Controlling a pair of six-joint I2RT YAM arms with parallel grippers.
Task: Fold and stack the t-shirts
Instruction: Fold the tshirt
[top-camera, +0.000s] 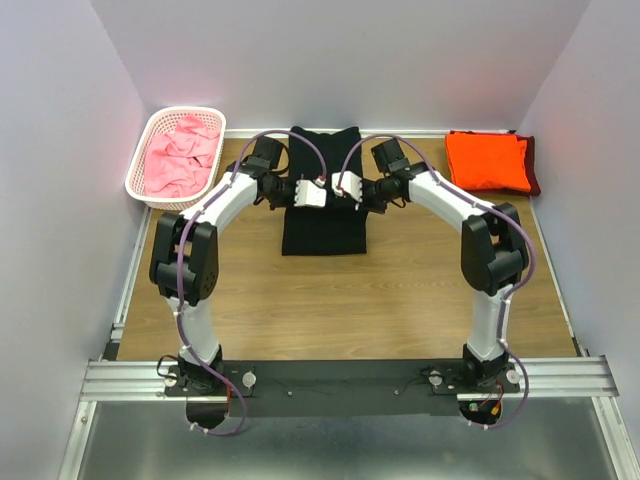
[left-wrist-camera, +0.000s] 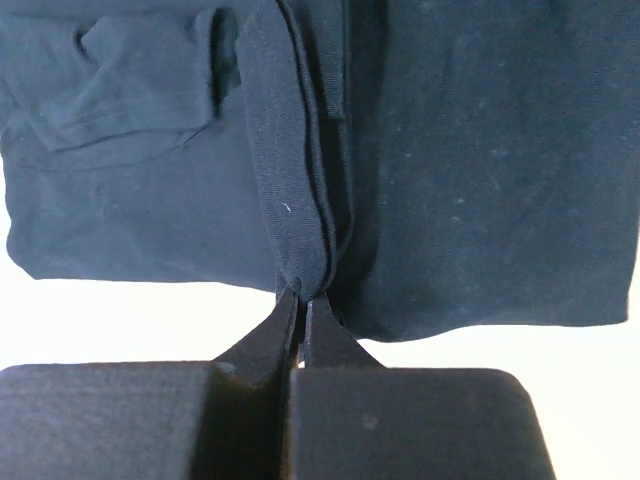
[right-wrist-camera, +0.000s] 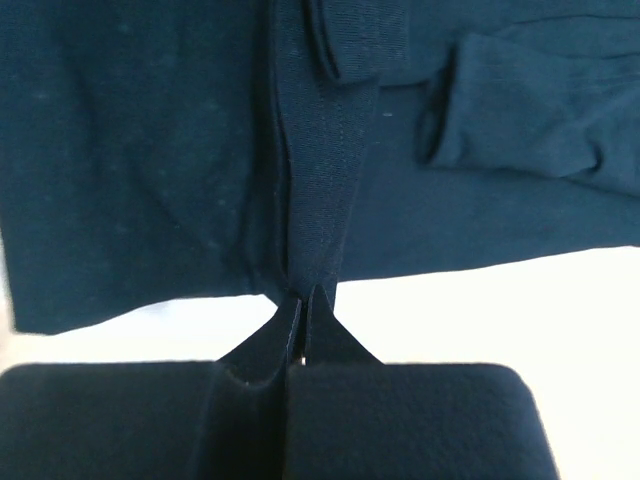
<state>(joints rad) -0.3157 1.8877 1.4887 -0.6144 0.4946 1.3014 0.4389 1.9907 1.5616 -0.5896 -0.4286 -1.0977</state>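
The black t-shirt (top-camera: 322, 232) lies spread on the wooden desk (top-camera: 350, 300), in the middle of its far half, with its collar end toward the far wall and its near hem toward the arms. Both arms reach inward over it and meet above its middle, the two wrists almost touching. The left gripper (left-wrist-camera: 302, 303) is pressed together on a raised fold of the black cloth; in the left wrist view the fabric rises as a narrow doubled ridge straight out of the fingertips, with a sleeve lying flat to one side. The right gripper (right-wrist-camera: 304, 300) is likewise clamped on a pinched ridge of the same shirt, its fingers closed tight around the fold, and a sleeve shows to the other side. At the far left corner stands a white lattice basket (top-camera: 186, 109) holding crumpled pink shirts (top-camera: 180, 160). At the far right corner a folded bright orange shirt (top-camera: 487, 160) rests on top of a dark maroon shirt (top-camera: 534, 175), of which only a thin edge shows along the right side.
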